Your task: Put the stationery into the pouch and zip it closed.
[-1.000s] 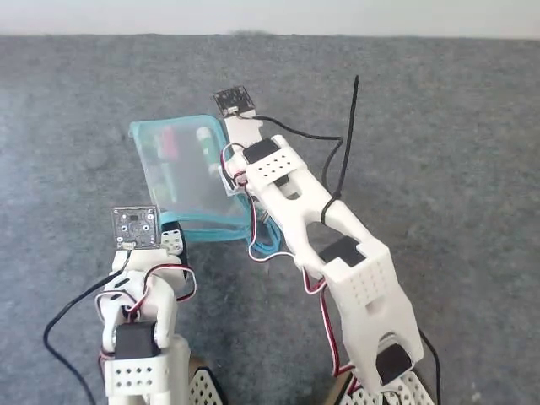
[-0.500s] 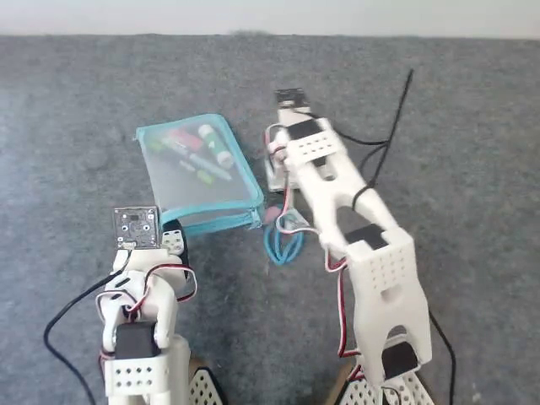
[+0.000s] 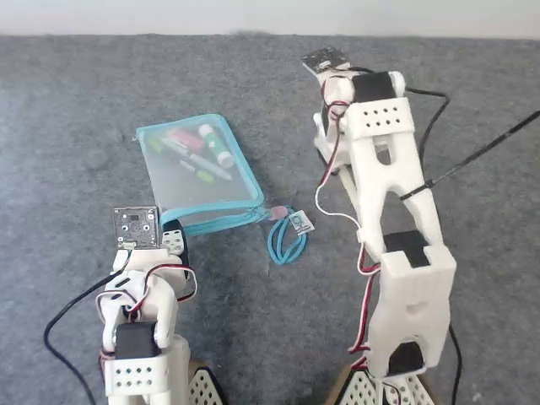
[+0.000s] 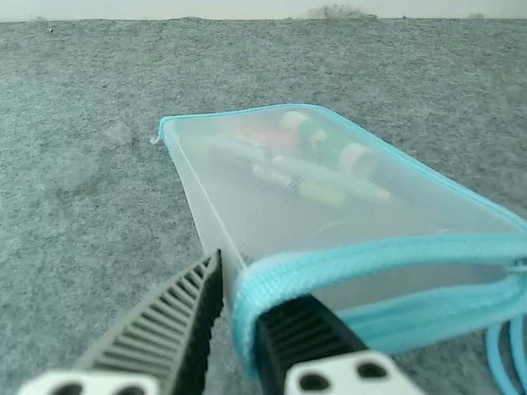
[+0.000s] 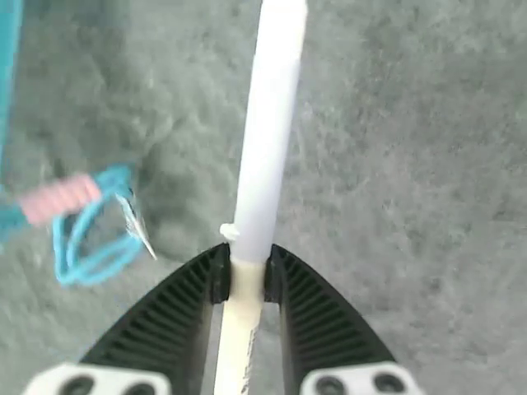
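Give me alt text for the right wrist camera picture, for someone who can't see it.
Black jaws clamp a white pen that points away from the camera above grey carpet. Off to one side on the carpet lie a blue cord loop and a pink zipper pull.

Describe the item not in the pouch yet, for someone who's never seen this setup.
On the grey carpet lies a clear pouch with teal edging. Right of it in the high view, the right gripper is shut on a slim white pen. Unlike the coloured pieces inside the pouch, it is plain white and outside.
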Action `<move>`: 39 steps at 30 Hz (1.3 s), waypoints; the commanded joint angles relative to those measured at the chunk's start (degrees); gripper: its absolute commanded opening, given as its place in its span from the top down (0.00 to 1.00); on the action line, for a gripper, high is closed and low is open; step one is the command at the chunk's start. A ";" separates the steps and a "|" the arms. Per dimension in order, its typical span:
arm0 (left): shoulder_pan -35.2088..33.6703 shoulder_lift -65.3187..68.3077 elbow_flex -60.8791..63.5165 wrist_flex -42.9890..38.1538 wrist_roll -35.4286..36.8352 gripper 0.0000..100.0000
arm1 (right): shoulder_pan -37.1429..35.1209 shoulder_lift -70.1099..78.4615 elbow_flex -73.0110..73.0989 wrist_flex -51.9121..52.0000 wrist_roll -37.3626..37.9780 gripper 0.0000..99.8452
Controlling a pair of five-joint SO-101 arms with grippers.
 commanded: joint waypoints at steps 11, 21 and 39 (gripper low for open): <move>0.53 -0.88 -0.57 0.53 -0.09 0.99 | 7.78 -24.57 47.21 -26.95 -1.23 0.99; 0.62 -1.05 -0.57 1.32 -0.09 0.99 | 2.95 -33.63 66.99 -37.32 -1.14 0.81; 0.62 -1.05 -0.57 1.23 -0.09 0.99 | 2.86 -37.85 80.88 -39.25 -1.23 0.78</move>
